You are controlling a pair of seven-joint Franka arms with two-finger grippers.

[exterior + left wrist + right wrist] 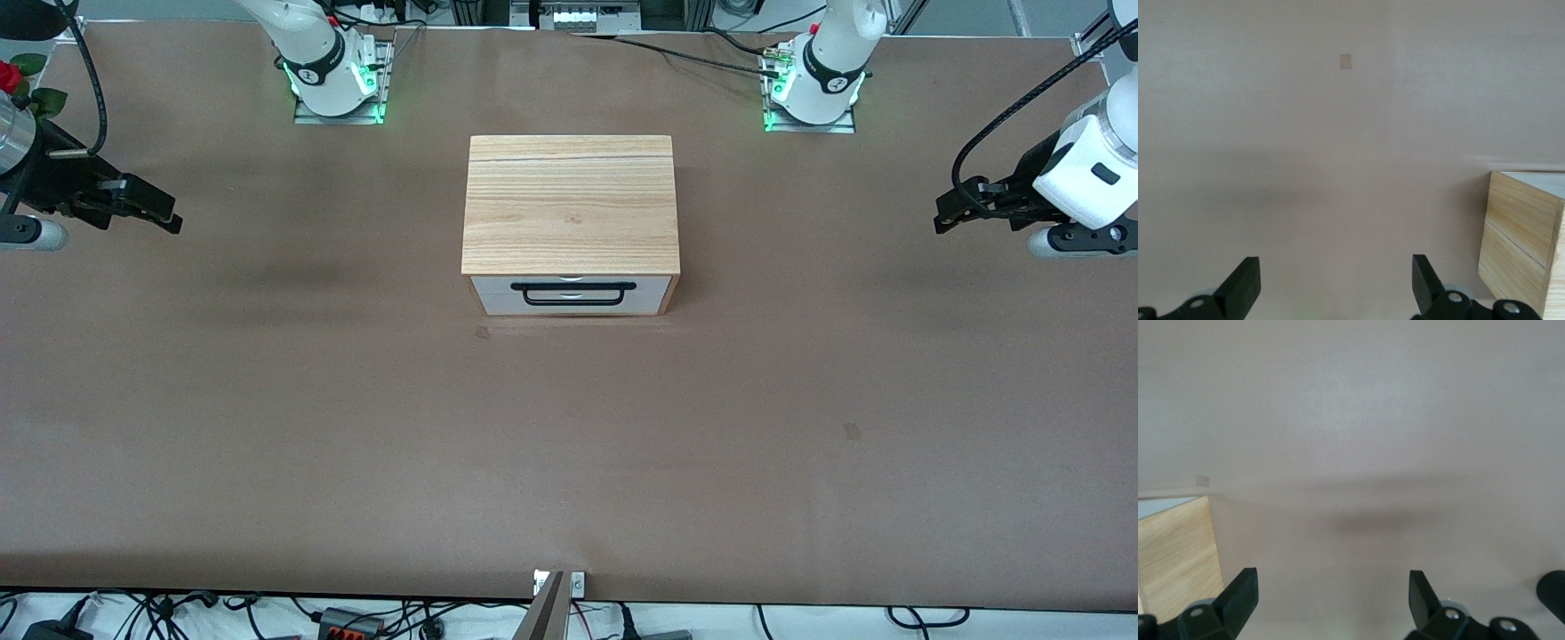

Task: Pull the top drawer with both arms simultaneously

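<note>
Both pairs of fingers are spread wide with nothing between them: the left wrist view shows two black fingertips well apart over bare table, and the right wrist view shows the same of its own fingertips. The left gripper hangs over the table at the left arm's end, and the right gripper hangs over the right arm's end, each well apart from the cabinet that stands at the table's middle. Each wrist view catches only a wood-grain corner of that cabinet at its edge.

The top drawer sits just under the cabinet's light wood top, its white front facing the front camera. It looks fully closed, flush with the cabinet's front, and its wide black bar handle is untouched.

By my judgement the task has not properly begun; the step in hand is the approach. The next move calls for both arms to swing inward and down in front of the drawer, one gripper toward each end of the bar. The fingers must straddle the thin bar before they close on it. Then both must draw toward the front camera at an even pace, since an uneven pull could skew the drawer or drag the whole cabinet along.
</note>
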